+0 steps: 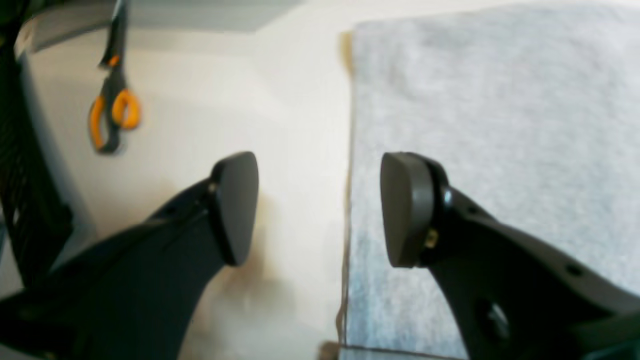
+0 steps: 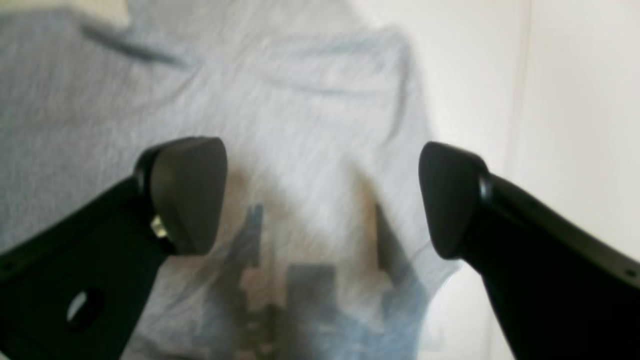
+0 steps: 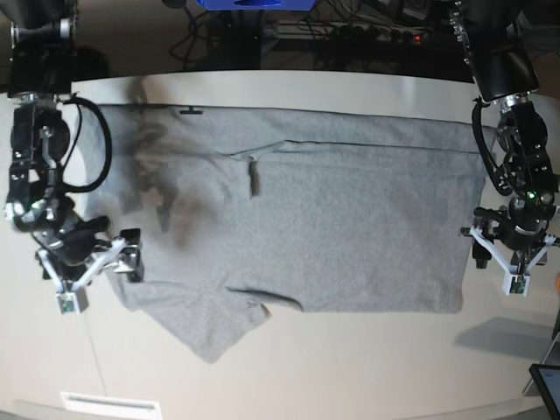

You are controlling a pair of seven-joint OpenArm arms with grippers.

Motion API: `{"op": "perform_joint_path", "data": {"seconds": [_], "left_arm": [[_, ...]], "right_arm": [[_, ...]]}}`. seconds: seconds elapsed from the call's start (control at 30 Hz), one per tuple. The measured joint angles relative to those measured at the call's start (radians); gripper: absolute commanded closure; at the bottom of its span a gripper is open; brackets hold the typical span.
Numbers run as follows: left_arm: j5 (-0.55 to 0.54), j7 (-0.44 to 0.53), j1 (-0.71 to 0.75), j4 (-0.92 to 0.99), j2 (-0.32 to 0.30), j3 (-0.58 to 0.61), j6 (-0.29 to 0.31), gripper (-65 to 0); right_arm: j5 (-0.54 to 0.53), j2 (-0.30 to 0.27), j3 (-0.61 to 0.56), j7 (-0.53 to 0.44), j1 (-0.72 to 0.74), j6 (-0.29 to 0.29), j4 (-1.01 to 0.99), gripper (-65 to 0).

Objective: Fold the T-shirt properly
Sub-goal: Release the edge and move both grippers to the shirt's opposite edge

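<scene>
The heather-grey T-shirt [image 3: 350,227] lies spread flat across the white table [image 3: 350,367], plain side up, with one sleeve [image 3: 210,337] pointing toward the front edge. My left gripper [image 3: 514,249] hovers at the shirt's right edge. In the left wrist view it [image 1: 320,200] is open, one finger over bare table and the other over the T-shirt [image 1: 500,125], nothing between them. My right gripper [image 3: 87,262] is at the shirt's left edge. The right wrist view shows it [image 2: 322,195] wide open above wrinkled T-shirt [image 2: 300,100] cloth, holding nothing.
Scissors with orange handles [image 1: 112,115] lie on the table beyond the shirt's right edge. Cables and dark equipment [image 3: 350,35] run along the back of the table. A dark flat device [image 3: 547,381] sits at the front right corner.
</scene>
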State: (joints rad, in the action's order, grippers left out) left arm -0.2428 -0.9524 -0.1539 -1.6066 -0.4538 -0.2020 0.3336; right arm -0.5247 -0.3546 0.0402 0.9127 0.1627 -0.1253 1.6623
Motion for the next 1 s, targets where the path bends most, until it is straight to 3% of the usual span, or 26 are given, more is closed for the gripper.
{"op": "perform_joint_path", "data": {"seconds": [0.2,0.37,0.6,1.0], "left_arm": [[0.224,-0.01,0.096,-0.037,0.04,-0.06,-0.015,-38.0],[0.322,-0.005,0.12,-0.044,0.09,-0.053,-0.004,-38.0],[0.325,-0.002,0.123,-0.078,0.085,-0.057,-0.003,-38.0],[0.325,-0.002,0.12,-0.09,0.085,-0.057,-0.003,-38.0]], "right_arm": [[0.025,-0.071,0.109,0.059,0.135,-0.29,-0.252,-57.6],[0.026,-0.078,0.115,0.055,0.259,-0.444,-0.484,-57.6],[0.023,-0.075,0.117,0.055,0.387,-0.564,-0.728,-57.7],[0.021,-0.06,0.119,-0.032,0.545,-0.566,-1.104,-58.2]]}}
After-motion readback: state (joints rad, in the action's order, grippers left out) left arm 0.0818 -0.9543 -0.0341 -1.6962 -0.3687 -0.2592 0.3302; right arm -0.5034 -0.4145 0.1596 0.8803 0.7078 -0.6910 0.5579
